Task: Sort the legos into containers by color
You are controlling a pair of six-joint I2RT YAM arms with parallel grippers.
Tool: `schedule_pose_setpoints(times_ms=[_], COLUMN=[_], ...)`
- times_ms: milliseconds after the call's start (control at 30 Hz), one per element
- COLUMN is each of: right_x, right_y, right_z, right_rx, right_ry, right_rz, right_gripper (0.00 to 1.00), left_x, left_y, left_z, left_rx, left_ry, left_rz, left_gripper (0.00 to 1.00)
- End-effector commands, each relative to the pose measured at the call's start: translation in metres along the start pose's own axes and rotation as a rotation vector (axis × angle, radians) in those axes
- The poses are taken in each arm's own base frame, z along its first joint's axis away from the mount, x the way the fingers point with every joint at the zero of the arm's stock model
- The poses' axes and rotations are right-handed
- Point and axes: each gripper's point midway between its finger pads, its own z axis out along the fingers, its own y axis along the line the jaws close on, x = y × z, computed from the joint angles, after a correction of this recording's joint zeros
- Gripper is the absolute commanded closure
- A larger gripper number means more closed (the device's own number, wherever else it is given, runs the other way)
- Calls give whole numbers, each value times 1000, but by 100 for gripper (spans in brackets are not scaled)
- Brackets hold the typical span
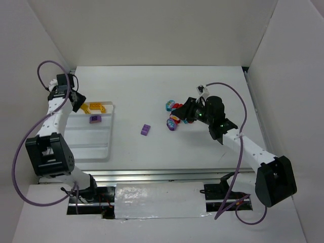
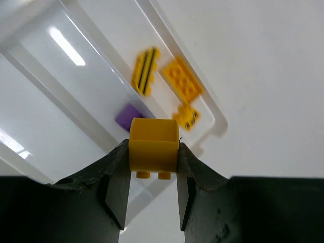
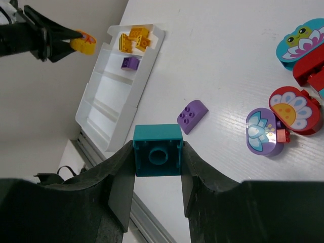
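The left gripper [image 2: 153, 163] pinches a yellow brick [image 2: 154, 137] and the right gripper [image 3: 158, 169] a teal brick [image 3: 158, 147] by their flat sides; both bricks are likely light, rigid and slippery.

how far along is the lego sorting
Early. Done: three yellow bricks in the end row of the tray, one purple brick in the next. In hand: the left gripper holds a yellow brick over the tray, the right gripper holds a teal brick. Left: a loose purple brick on the table and the mixed pile by the right gripper.
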Motion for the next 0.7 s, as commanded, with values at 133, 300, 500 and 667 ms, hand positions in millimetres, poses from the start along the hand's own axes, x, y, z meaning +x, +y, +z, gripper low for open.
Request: schedule_pose_setpoints(times_ms=[133, 300, 500, 667], right_x=[3, 5, 5, 14], right_y=[10, 17, 21, 24], right_z=[4, 7, 9, 16], right_rx=[-37, -58, -65, -76], right_ry=[11, 29, 37, 78], right_rz=[-32, -47, -60, -66], right_gripper=[100, 100, 100, 100], left_x=[-77, -79, -72, -87], left_y=[31, 36, 37, 27], left_z=[53, 89, 100, 81], left_rx=[-331, -377, -355, -324], left_ry=[-202, -154, -144, -178], left_rz=[-134, -123, -129, -159], left_gripper=[93, 86, 37, 0])
